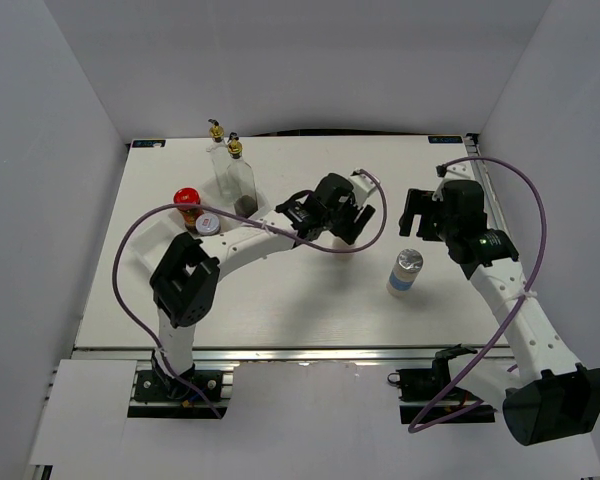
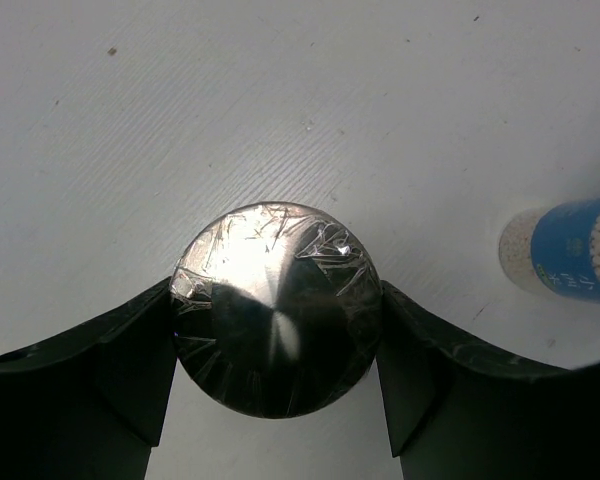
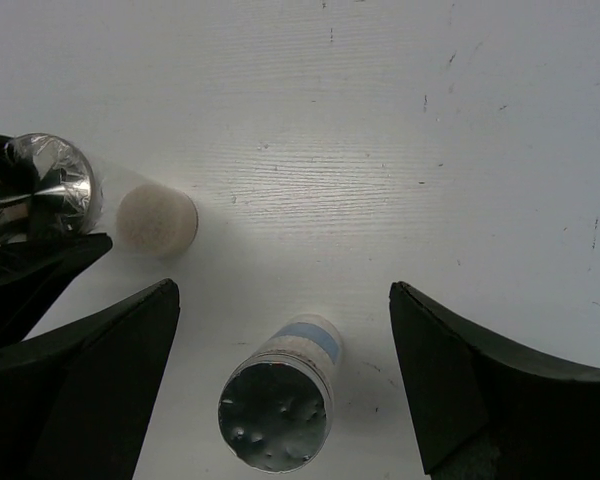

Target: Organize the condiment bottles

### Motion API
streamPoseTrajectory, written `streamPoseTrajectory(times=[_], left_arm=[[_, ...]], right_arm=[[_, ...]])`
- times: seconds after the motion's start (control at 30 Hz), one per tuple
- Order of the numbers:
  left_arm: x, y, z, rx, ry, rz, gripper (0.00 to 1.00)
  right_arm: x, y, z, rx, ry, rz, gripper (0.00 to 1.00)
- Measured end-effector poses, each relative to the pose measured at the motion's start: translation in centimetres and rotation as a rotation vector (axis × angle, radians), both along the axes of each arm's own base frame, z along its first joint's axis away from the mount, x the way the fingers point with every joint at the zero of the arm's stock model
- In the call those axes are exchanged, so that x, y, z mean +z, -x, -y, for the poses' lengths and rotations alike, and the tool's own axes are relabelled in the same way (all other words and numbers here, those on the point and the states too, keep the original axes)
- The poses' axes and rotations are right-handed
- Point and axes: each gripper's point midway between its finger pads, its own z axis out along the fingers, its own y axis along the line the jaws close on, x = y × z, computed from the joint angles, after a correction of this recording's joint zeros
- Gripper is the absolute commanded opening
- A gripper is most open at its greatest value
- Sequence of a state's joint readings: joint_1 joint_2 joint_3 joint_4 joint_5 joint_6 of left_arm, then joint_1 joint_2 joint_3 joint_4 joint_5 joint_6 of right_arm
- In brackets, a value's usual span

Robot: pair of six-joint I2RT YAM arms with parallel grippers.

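I am watching the counter (image 1: 310, 310) from above. My left fingers (image 2: 100, 370) are clamping the silver-lidded shaker (image 2: 277, 310) near centre. My right fingers (image 3: 480, 390) are hanging spread apart above the untouched blue-labelled shaker (image 3: 277, 400), at 4 o'clock from the first.

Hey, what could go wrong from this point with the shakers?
The left tool pinches the silver-lidded shaker only at its lid, so it could slip or tip when lifted. The blue-labelled shaker stands nearby; a sideways carry might knock it over. The open right tool hovers over that shaker, so the arms could clash.
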State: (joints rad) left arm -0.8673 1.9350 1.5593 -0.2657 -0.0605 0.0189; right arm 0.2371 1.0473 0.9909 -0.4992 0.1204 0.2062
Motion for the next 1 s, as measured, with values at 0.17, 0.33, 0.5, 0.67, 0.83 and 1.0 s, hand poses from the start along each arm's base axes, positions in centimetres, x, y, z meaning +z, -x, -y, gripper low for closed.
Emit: streamPoseTrajectory(times=[0.17,0.33,0.5,0.67,0.83,1.0], left_arm=[[1.4,0.4,-2.5,0.108,-0.009,-0.001,0.0],[6.0,2.2,-9.8,0.362,0.021,0.06,0.0],[11.5,4.8,-20.3,0.715,0.108,0.155,0.0],[13.3,5.7,-32.2,1.123,0.162,0.221,0.0],[14.0,6.8,-40.9,1.437,0.156,0.289,0.0],[13.5,6.1,-45.4,1.6,0.154,0.294,0.0]], right_arm=[[0.4,-0.5,0.1,-0.017,-0.007,0.028,0.9],[0.9,-1.4,0.8,-0.063,-0.005,0.062,0.89],[0.2,-2.6,2.4,-0.128,0.006,0.055,0.89],[-0.8,-3.4,2.7,-0.132,-0.002,0.028,0.89],[-0.8,-4.0,2.8,-0.121,-0.021,0.034,0.89],[-0.8,-4.5,3.7,-0.137,-0.038,0.042,0.89]])
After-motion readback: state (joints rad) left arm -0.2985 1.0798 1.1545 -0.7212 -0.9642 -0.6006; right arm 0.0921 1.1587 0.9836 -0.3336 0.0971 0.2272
